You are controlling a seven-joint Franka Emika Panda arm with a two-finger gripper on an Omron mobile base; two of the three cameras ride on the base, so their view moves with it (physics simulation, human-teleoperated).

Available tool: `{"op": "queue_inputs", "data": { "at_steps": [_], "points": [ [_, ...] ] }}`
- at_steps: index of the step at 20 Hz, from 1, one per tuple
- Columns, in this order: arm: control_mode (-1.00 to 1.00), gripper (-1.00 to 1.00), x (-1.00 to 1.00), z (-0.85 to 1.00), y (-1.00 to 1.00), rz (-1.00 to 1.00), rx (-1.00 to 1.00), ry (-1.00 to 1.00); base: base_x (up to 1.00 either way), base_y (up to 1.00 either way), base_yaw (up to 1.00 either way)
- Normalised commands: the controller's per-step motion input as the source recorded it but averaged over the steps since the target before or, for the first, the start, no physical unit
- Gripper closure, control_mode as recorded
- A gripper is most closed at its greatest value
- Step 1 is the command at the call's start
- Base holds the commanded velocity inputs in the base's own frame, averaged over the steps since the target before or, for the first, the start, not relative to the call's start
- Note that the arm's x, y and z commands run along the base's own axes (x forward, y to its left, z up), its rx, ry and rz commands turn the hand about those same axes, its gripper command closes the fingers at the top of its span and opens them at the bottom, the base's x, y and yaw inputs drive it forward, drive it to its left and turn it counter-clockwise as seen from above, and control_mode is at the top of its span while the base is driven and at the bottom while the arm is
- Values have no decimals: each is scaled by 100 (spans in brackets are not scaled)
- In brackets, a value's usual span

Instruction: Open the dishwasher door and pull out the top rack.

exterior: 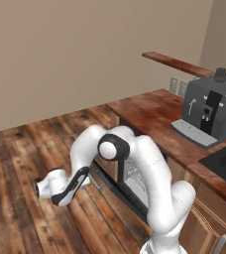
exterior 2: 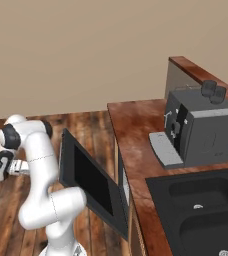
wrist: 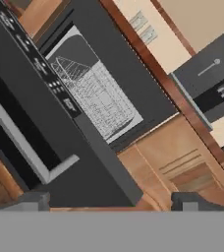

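Observation:
The dishwasher door point(exterior 2: 93, 182) is a black panel that hangs partly open, its top edge tilted out from the cabinet front. In the hand view the door's top edge point(wrist: 92, 142) runs diagonally with a row of small buttons, and the silver bar handle point(wrist: 15, 135) lies on its outer face. Through the gap shows the top rack point(wrist: 97, 96), a pale wire basket sitting inside the tub, also visible behind the arm point(exterior: 135, 173). My gripper point(wrist: 110, 203) is open with nothing between its fingertips point(wrist: 31, 201), just outside the door's upper edge and low over the floor point(exterior: 75, 184).
A grey coffee machine point(exterior 2: 198, 127) stands on the wooden counter point(exterior 2: 136, 125), and a black sink point(exterior 2: 201, 205) lies to its right. Light wooden cabinet fronts point(wrist: 178, 157) flank the dishwasher. Plank floor point(exterior: 21, 149) stretches out to the left of the arm.

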Motion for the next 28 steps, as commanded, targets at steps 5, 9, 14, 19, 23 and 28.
{"op": "queue_inputs", "data": {
  "at_steps": [5, 9, 14, 19, 23, 28],
  "points": [
    [-100, -100, -36, 100, 1, 0, -4, -27, 0, 0, 0],
    [-100, -100, -7, 100, 0, 0, 0, -10, 0, 0, 0],
    [-100, -100, 0, 100, -5, 0, 0, -1, 0, 0, 0],
    [-100, -100, 0, 100, -12, 1, 1, 5, 0, 0, 0],
    [-100, -100, 0, 82, -27, 4, 5, 17, 0, 0, 0],
    [-100, -100, 0, 52, -38, 7, 5, 22, 0, 0, 0]
  ]
}}
